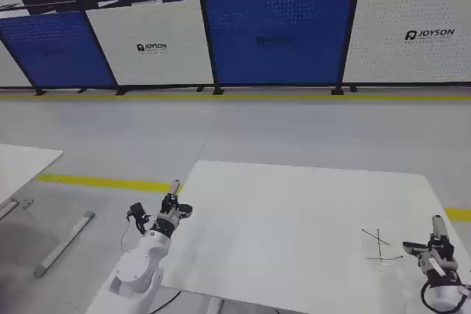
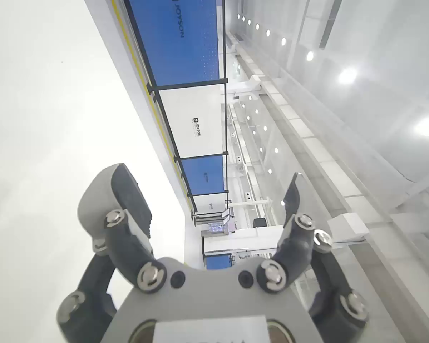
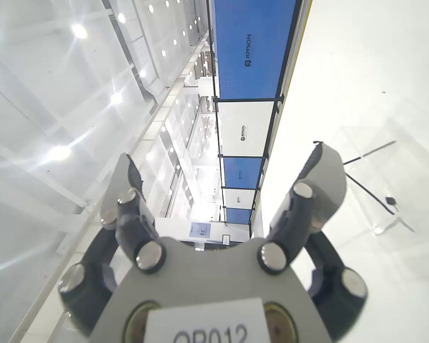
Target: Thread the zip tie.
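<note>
- The white table [image 1: 298,220] carried the work. The left gripper [image 2: 211,194] sat at its left edge, well apart from the task's thing, with its fingers spread wide and holding nothing.
- The clear tray [image 3: 375,176] lay near the table's right edge, just beside the right gripper [image 3: 223,165], whose fingers were also wide apart and empty.
- The zip ties [image 3: 389,200], thin and black, lay flat inside that tray.
- We judged the step in hand to be picking up one tie. The gripper should come down over a free stretch of strap and pinch across its width. The head should stay exposed so the other gripper could feed the tail through.
</note>
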### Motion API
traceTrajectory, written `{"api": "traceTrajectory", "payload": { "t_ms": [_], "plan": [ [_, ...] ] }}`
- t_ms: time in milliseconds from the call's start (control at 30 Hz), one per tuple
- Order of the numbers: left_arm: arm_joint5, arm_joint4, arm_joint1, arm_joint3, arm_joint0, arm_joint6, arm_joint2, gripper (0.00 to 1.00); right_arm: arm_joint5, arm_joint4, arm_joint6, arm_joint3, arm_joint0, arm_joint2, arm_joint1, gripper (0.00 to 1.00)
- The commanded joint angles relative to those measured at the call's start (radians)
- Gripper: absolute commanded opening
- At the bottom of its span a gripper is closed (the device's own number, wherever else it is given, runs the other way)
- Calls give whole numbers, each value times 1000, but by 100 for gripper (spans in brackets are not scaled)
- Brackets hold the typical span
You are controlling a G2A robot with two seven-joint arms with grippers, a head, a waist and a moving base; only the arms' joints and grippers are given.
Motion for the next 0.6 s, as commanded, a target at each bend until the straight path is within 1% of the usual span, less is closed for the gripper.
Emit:
{"api": "traceTrajectory", "payload": {
  "t_ms": [0, 33, 67, 100, 133, 167, 200, 233, 267, 300, 333, 367, 400, 433, 467, 500, 533, 567],
  "plan": [
    [0, 0, 0, 0, 0, 0, 0, 78, 0, 0, 0, 0, 0, 0, 0, 78],
    [0, 0, 0, 0, 0, 0, 0, 78, 0, 0, 0, 0, 0, 0, 0, 100],
    [0, 0, 0, 0, 0, 0, 0, 100, 0, 0, 0, 0, 0, 0, 0, 100],
    [0, 0, 0, 0, 0, 0, 0, 78, 0, 0, 0, 0, 0, 0, 0, 78],
    [0, 0, 0, 0, 0, 0, 0, 78, 0, 0, 0, 0, 0, 0, 0, 100],
    [0, 0, 0, 0, 0, 0, 0, 78, 0, 0, 0, 0, 0, 0, 0, 100],
    [0, 0, 0, 0, 0, 0, 0, 100, 0, 0, 0, 0, 0, 0, 0, 100],
    [0, 0, 0, 0, 0, 0, 0, 100, 0, 0, 0, 0, 0, 0, 0, 100],
    [0, 0, 0, 0, 0, 0, 0, 78, 0, 0, 0, 0, 0, 0, 0, 78],
    [0, 0, 0, 0, 0, 0, 0, 78, 0, 0, 0, 0, 0, 0, 0, 78],
    [0, 0, 0, 0, 0, 0, 0, 100, 0, 0, 0, 0, 0, 0, 0, 100],
    [0, 0, 0, 0, 0, 0, 0, 78, 0, 0, 0, 0, 0, 0, 0, 78],
    [0, 0, 0, 0, 0, 0, 0, 78, 0, 0, 0, 0, 0, 0, 0, 78],
    [0, 0, 0, 0, 0, 0, 0, 78, 0, 0, 0, 0, 0, 0, 0, 100],
    [0, 0, 0, 0, 0, 0, 0, 100, 0, 0, 0, 0, 0, 0, 0, 78],
    [0, 0, 0, 0, 0, 0, 0, 78, 0, 0, 0, 0, 0, 0, 0, 78],
    [0, 0, 0, 0, 0, 0, 0, 100, 0, 0, 0, 0, 0, 0, 0, 78],
    [0, 0, 0, 0, 0, 0, 0, 78, 0, 0, 0, 0, 0, 0, 0, 78]
  ]
}}
